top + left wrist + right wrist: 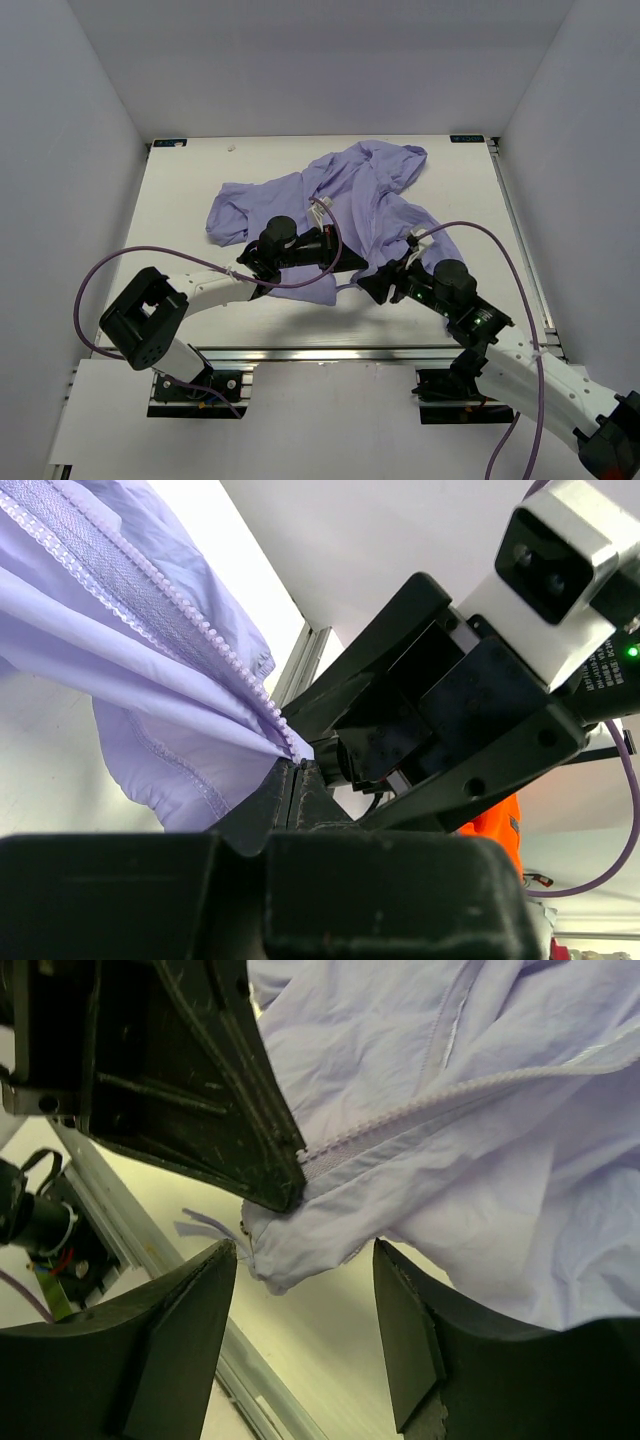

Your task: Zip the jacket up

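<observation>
Looking from above: we see the jacket (370, 195) crumpled on the desk (180, 210), across the middle; left jaws and right jaws meet at its near hem.
Left wrist: our left jaws are clenched on the bottom end of the zipper edge (180, 610); the right jaws sit just in front.
Right wrist: our right jaws stand released, the hem corner (290, 1250) between them.

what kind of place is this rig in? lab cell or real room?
Likely a lab test cell, not a lived-in room: plain white walls box in a white table, an aluminium rail runs along its near edge, and a lavender jacket lies on top.
</observation>
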